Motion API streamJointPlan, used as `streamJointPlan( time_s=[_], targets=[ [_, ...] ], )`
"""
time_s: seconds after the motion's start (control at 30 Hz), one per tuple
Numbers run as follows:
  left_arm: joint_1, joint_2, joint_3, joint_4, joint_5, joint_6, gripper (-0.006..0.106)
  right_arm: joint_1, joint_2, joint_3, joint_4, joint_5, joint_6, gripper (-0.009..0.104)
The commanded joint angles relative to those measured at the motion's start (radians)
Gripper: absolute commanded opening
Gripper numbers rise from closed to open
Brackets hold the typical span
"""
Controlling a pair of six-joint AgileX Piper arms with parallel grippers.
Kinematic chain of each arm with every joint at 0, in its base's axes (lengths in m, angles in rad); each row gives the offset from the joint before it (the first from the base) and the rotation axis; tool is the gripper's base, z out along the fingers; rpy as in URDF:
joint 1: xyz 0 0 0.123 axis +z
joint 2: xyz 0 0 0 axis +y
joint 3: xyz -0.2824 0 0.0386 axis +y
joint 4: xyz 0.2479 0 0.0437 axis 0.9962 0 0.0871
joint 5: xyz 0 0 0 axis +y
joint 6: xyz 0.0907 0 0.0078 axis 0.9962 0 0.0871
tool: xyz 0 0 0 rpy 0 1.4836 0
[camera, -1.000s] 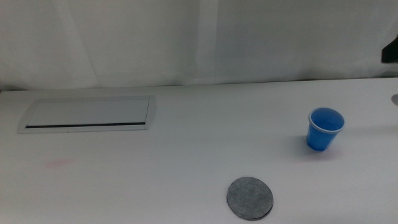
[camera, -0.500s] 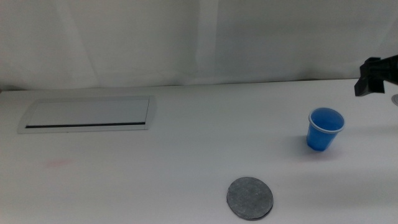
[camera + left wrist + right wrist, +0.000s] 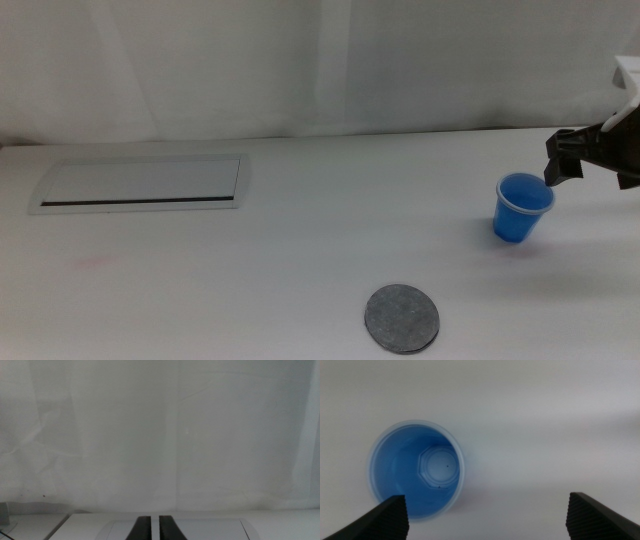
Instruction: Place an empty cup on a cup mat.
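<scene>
The blue cup (image 3: 522, 208) stands upright on the white table at the right, and the right wrist view looks straight down into its empty inside (image 3: 415, 467). My right gripper (image 3: 590, 165) hangs just above and to the right of the cup, open, its jaws (image 3: 495, 520) spread wide with nothing between them. The cup sits off toward one jaw rather than centred between the two. The round grey cup mat (image 3: 402, 318) lies flat near the front edge, left of the cup. My left gripper (image 3: 155, 529) is shut and out of the middle view.
A long rectangular grey panel (image 3: 140, 183) is set into the table at the back left, and the left wrist view shows it too (image 3: 200, 530). A white curtain hangs behind the table.
My right gripper has come in from the right edge, moving left and down until it is over the cup. The cup and the mat have stayed where they were.
</scene>
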Motion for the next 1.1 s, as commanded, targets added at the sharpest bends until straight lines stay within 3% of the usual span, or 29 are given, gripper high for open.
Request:
streamJointPlan(
  time_s=[0.0,0.87,1.07],
  targets=[
    [0.002,-0.005,0.038,-0.003,0.000,-0.005,-0.003,0.005,0.026,-0.006,-0.008,-0.026,-0.009,0.084],
    [0.002,-0.005,0.038,-0.003,0.000,-0.005,-0.003,0.005,0.218,-0.018,0.057,-0.117,-0.006,0.084],
    [0.002,-0.005,0.038,-0.003,0.000,-0.005,-0.003,0.005,0.246,-0.018,0.066,-0.114,-0.006,0.072]
  ],
)
